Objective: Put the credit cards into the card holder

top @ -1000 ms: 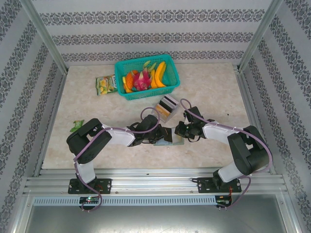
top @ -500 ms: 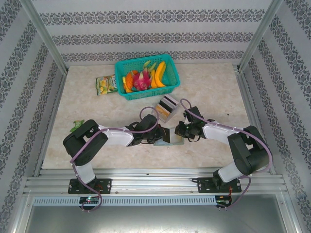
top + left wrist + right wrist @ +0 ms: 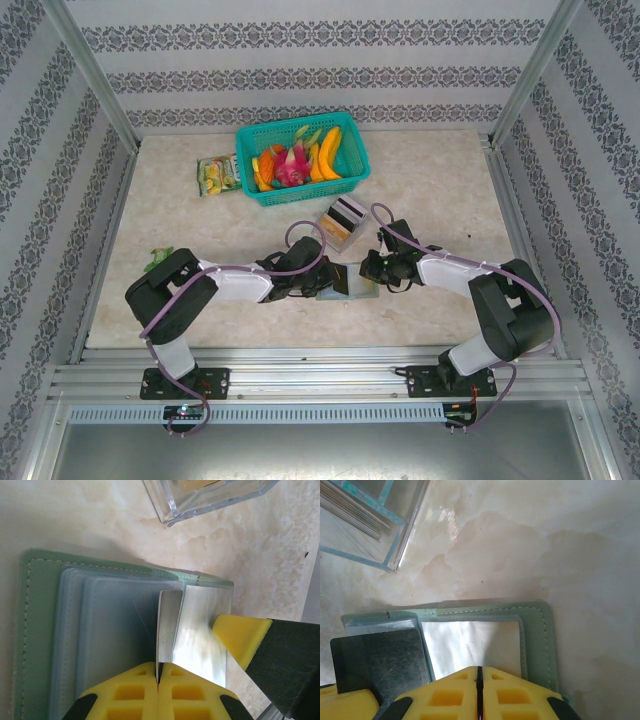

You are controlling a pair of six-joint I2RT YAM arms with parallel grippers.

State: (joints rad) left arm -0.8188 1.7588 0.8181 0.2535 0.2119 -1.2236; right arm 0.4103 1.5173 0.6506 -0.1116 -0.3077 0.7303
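The card holder [image 3: 352,288] lies open on the table, grey-green, between both grippers. My left gripper [image 3: 159,666] is shut on a dark credit card [image 3: 375,665], which I see edge-on [image 3: 161,625] standing over the holder's slot pockets [image 3: 100,630]. My right gripper [image 3: 479,669] is shut, its tips over the holder's clear window pocket [image 3: 470,645] on the right half. I cannot tell whether they touch it. In the top view the left gripper [image 3: 325,278] and the right gripper [image 3: 372,272] face each other across the holder. One right fingertip [image 3: 240,635] shows beside the card.
A small clear plastic box [image 3: 342,222] with more cards stands just behind the holder [image 3: 365,520]. Farther back there is a teal basket [image 3: 352,170] of fruit, with a snack packet [image 3: 218,175] to its left. A small green item [image 3: 157,260] lies near the left arm.
The left arm's elbow has swung a little to the left. The card, the holder and the right gripper stay about where they were.
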